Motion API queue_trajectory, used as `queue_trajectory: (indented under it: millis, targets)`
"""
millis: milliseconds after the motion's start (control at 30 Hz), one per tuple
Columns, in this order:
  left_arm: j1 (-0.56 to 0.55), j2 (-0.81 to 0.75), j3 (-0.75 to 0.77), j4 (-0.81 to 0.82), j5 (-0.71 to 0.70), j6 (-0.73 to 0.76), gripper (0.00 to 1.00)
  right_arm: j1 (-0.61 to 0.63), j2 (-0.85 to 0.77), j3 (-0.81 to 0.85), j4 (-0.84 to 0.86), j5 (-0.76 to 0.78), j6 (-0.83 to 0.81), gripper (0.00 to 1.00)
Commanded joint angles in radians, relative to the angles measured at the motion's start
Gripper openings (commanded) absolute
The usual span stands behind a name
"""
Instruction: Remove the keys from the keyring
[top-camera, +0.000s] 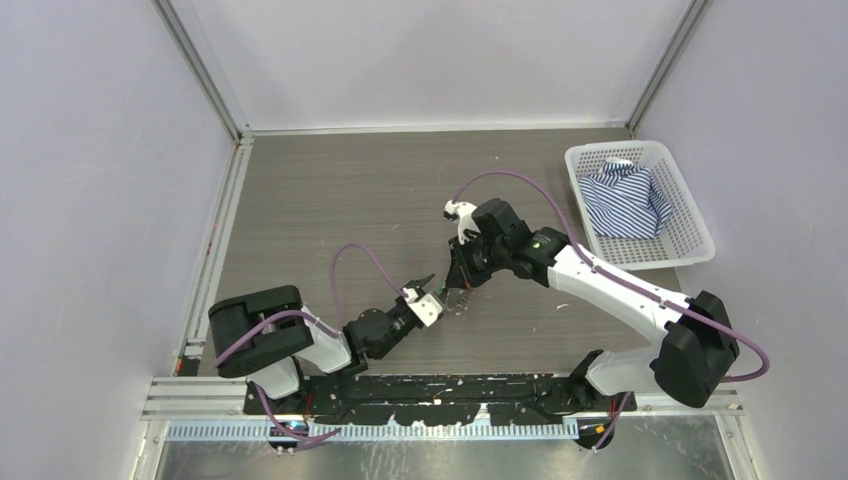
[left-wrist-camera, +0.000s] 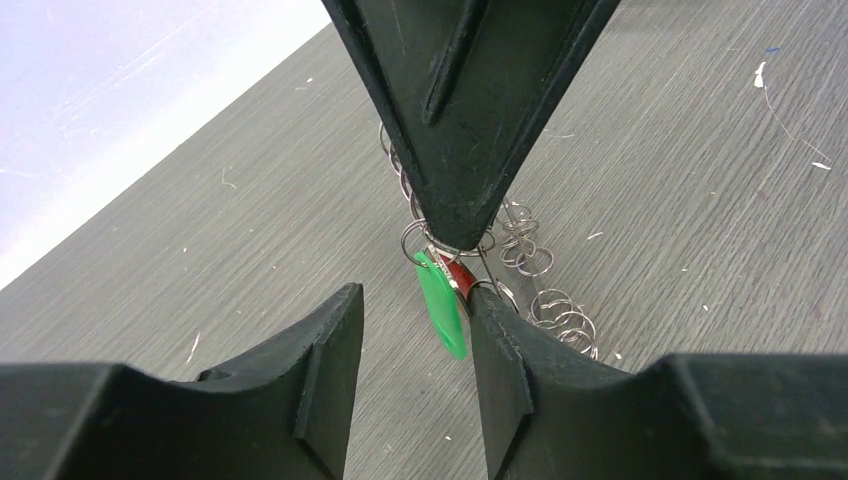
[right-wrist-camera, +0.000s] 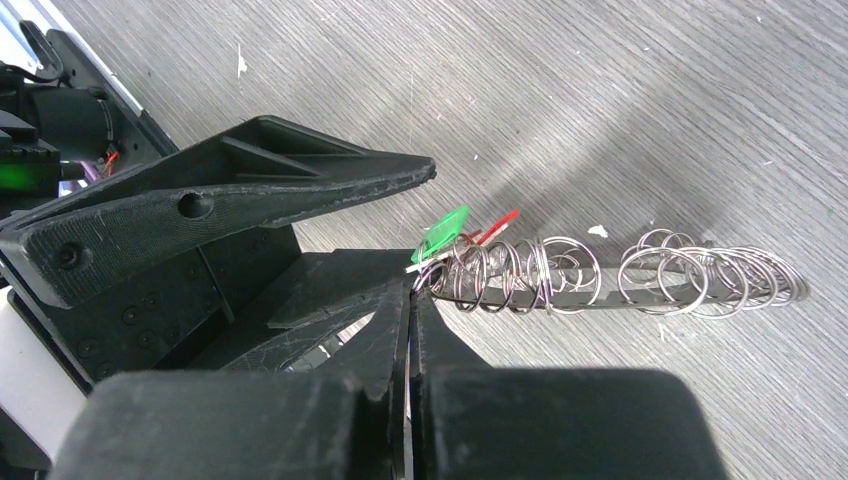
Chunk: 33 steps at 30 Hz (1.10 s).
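A string of small silvery wire rings, the keyring (right-wrist-camera: 560, 272), hangs just above the grey table. At its near end are a key with a green plastic head (right-wrist-camera: 444, 233) and a small red piece (right-wrist-camera: 500, 221). No silvery keys show clearly. My right gripper (right-wrist-camera: 412, 288) is shut on that end of the keyring. In the left wrist view its closed tips come down from the top onto the rings (left-wrist-camera: 540, 290). My left gripper (left-wrist-camera: 415, 300) is open, with the green key head (left-wrist-camera: 441, 305) between its fingers, close to the right finger (left-wrist-camera: 500, 350). In the top view both grippers meet at the bunch (top-camera: 456, 298).
A white plastic basket (top-camera: 615, 148) holding a blue-and-white striped cloth (top-camera: 625, 200) stands at the back right of the table. Grey walls and metal rails close in the table on three sides.
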Motion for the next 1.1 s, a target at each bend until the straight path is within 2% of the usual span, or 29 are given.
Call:
queue_trajectory:
  millis: [0, 267, 533, 867, 1067]
  targets:
    - [0.003, -0.017, -0.003, 0.038, -0.013, 0.012, 0.44, 0.000, -0.050, 0.008, 0.039, -0.054, 0.018, 0.01]
    - [0.004, -0.055, -0.006, 0.038, 0.000, -0.018, 0.37, 0.001, -0.047, 0.000, 0.021, -0.047, 0.004, 0.01]
    - [0.007, -0.062, -0.014, 0.038, 0.076, -0.046, 0.29, 0.001, -0.060, -0.009, 0.011, -0.049, -0.009, 0.01]
    - [0.011, -0.071, -0.008, 0.008, 0.191, -0.073, 0.31, 0.007, -0.057, -0.005, 0.013, -0.044, -0.020, 0.01]
    - [0.011, -0.081, -0.003, -0.019, 0.180, -0.080, 0.27, 0.013, -0.049, 0.002, 0.011, -0.045, -0.027, 0.01]
